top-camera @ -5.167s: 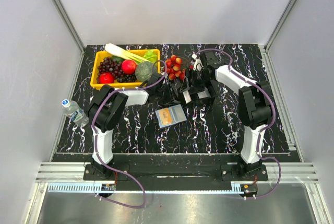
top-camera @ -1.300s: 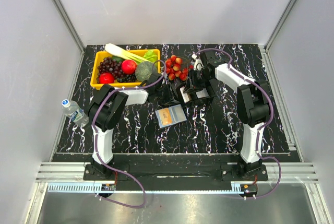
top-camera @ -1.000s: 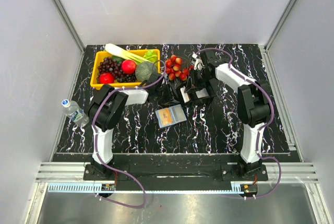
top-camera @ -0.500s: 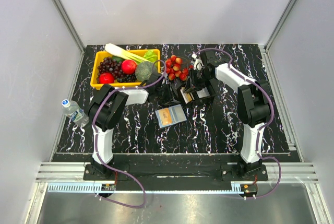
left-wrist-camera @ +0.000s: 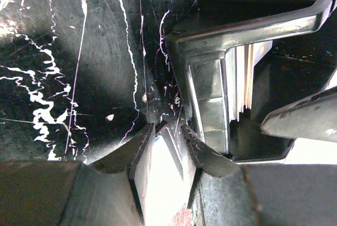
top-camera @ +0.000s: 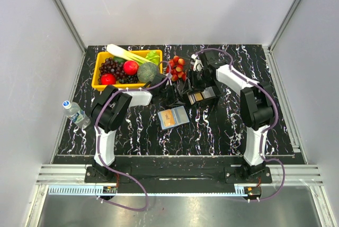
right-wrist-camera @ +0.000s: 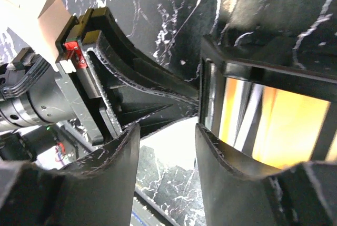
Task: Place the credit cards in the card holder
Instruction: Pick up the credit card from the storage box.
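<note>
The card holder (top-camera: pixel 180 114) lies open on the table, light-blue side up, with one orange credit card (top-camera: pixel 168 118) on its left half. More credit cards (top-camera: pixel 198 98) (left-wrist-camera: pixel 243 81) (right-wrist-camera: pixel 274 126) stand in a black open tray (top-camera: pixel 210 93) (left-wrist-camera: pixel 206 86) (right-wrist-camera: pixel 210 91) behind it. My left gripper (top-camera: pixel 172 92) (left-wrist-camera: pixel 166 128) is at the tray's left side, slightly open with nothing between its fingers. Over the tray's far edge, my right gripper (top-camera: pixel 195 84) (right-wrist-camera: pixel 166 128) stands open with nothing between its fingers; one finger (right-wrist-camera: pixel 216 152) is close against the tray wall.
A yellow basket (top-camera: pixel 100 73) of fruit and vegetables sits at the back left. Strawberries (top-camera: pixel 177 68) lie loose just behind the tray. A water bottle (top-camera: pixel 76 113) lies at the table's left edge. White walls with metal rails enclose the table.
My right gripper has opened and drawn back a little. The black tray now lies flatter, its orange cards showing from above. The left gripper has kept its place.
</note>
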Robot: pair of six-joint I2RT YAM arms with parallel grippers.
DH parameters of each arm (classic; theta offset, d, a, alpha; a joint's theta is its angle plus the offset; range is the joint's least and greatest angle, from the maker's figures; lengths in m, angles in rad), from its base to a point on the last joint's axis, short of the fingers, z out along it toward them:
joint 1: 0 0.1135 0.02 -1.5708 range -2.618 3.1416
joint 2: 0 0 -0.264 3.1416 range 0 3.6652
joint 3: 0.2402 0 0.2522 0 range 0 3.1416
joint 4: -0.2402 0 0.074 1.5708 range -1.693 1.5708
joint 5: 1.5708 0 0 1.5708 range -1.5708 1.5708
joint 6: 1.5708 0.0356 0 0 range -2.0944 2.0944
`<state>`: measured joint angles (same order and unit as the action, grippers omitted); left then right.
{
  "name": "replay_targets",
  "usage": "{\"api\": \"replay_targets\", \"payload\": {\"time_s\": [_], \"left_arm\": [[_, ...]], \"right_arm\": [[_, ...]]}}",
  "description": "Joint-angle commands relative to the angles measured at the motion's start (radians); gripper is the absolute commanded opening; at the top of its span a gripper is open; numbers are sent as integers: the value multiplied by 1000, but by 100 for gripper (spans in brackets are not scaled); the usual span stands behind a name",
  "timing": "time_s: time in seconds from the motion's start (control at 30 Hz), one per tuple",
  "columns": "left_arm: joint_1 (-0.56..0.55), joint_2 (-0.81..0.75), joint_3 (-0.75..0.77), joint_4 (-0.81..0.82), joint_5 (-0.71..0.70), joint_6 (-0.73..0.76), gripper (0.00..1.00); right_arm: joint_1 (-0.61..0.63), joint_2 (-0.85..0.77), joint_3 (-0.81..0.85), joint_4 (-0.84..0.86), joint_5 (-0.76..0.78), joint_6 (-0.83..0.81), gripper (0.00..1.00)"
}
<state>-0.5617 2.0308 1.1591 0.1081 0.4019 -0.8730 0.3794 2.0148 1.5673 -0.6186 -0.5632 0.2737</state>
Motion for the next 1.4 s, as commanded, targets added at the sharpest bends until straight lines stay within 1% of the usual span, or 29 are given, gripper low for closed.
{"api": "replay_targets", "payload": {"time_s": [0.0, 0.07, 0.1, 0.13, 0.17, 0.27, 0.37, 0.53, 0.7, 0.9, 1.27, 1.33, 1.37], "left_arm": [[-4, -1, 19, 44, 15, -4, 31], [-4, -1, 17, 44, 17, -4, 31], [-4, -1, 17, 44, 15, -4, 31], [-4, -1, 17, 44, 15, -4, 31], [-4, -1, 19, 44, 14, -4, 31], [-4, 0, 19, 45, 15, -4, 31], [-4, 5, 21, 47, 18, -4, 31], [-4, 6, 30, 39, 20, 0, 30], [-3, 6, 30, 36, 20, 0, 30], [-3, 12, 36, 35, 25, 0, 31], [-3, 23, 37, 44, 34, -4, 30], [-1, 28, 39, 45, 37, -6, 30], [-1, 28, 42, 45, 37, -6, 30]], "right_arm": [[-14, -106, 28, 8, 146, -24, 53], [-33, -125, 19, 7, 210, -28, 55], [-40, -128, 16, -3, 245, -30, 62], [-48, -125, 19, -15, 284, -36, 63], [-54, -119, 26, -36, 296, -56, 63], [-65, -79, 42, -78, 298, -93, 65], [-65, -42, 49, -95, 260, -108, 69], [-65, 18, 68, -102, 276, -105, 72], [-65, 19, 54, -67, 350, -90, 72], [-65, 30, 34, -30, 371, -59, 72], [-65, 85, 53, -35, 396, -56, 73], [-65, 88, 51, -36, 404, -60, 72], [-65, 90, 48, -38, 405, -59, 70]]}}
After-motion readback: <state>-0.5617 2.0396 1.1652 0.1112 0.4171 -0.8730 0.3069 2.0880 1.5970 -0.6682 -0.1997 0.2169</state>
